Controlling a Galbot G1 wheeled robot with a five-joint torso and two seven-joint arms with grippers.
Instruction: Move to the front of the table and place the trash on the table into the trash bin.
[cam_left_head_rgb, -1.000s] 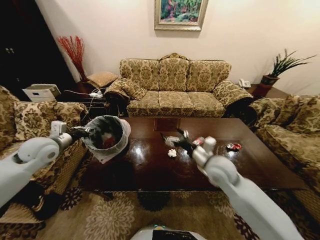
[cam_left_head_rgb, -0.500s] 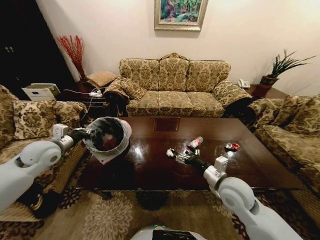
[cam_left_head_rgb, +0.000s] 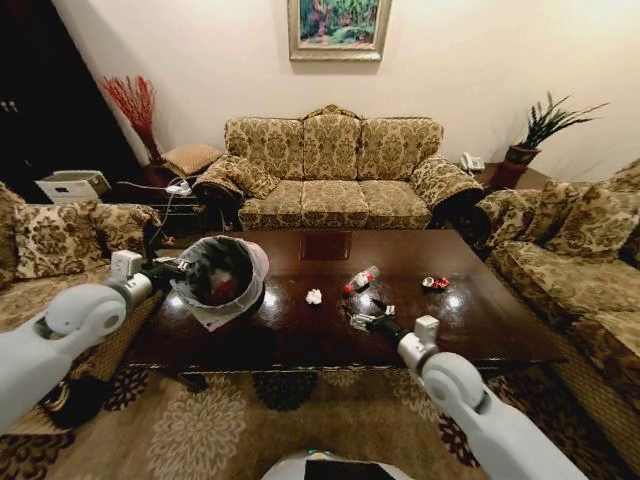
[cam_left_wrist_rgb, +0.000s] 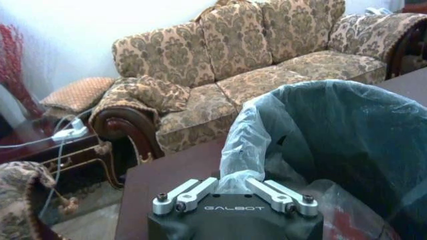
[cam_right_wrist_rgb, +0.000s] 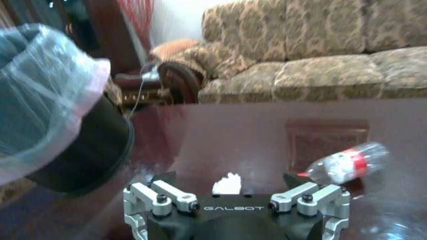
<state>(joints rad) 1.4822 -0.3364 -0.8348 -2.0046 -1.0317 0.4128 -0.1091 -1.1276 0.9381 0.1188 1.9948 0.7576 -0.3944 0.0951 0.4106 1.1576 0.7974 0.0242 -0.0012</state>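
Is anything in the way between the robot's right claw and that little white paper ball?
Nothing visible. The right gripper hovers open over the table, and only bare tabletop lies between it and the white paper wad. The bottle lies off to the side.

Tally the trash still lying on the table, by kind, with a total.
Paper wad: 1
Bottle: 1
Crushed red can: 1
Total: 3 on the table
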